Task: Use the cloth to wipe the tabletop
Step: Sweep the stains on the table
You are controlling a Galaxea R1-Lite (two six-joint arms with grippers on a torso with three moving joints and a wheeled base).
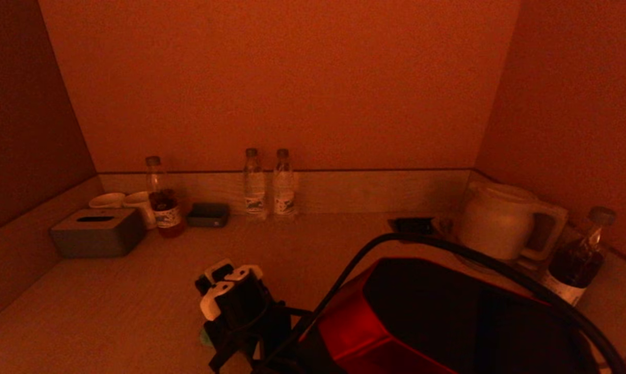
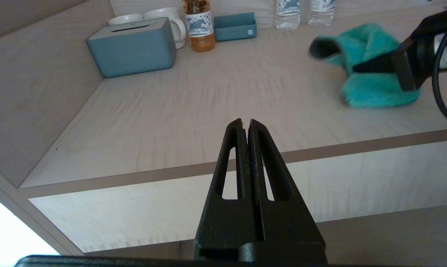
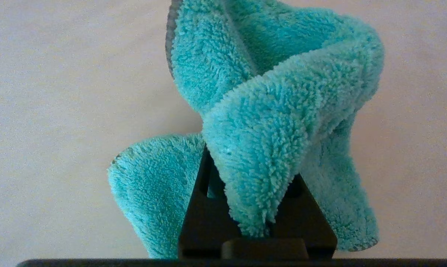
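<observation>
The left gripper (image 2: 245,124) hangs in front of the counter's front edge, off the tabletop (image 2: 193,111), with its two black fingers pressed together and nothing between them. Nearest on the surface itself, the right gripper (image 3: 258,226) is clamped on the single teal cloth (image 3: 282,122), a fluffy bunched fold of which rises between its jaws and drapes down both sides onto the pale wood. From the left wrist view the cloth (image 2: 371,70) lies on the near right part of the tabletop, with the right arm reaching in over it. Farther back on the left sits one grey-blue tissue box (image 2: 132,46), a slot in its top; whether tissue shows in it cannot be told. Behind it stand two white mugs (image 2: 164,18), side by side, their insides hidden. Just beside them is one bottle (image 2: 199,26) partly filled with amber drink, then one small blue tray (image 2: 234,26) whose contents cannot be seen. Against the back wall stand two clear water bottles (image 1: 268,182), touching or nearly so. On the right side of the counter are one white kettle (image 1: 500,221) with its lid shut, and one more dark-drink bottle (image 1: 577,259) just beside it, making four bottles in all.
</observation>
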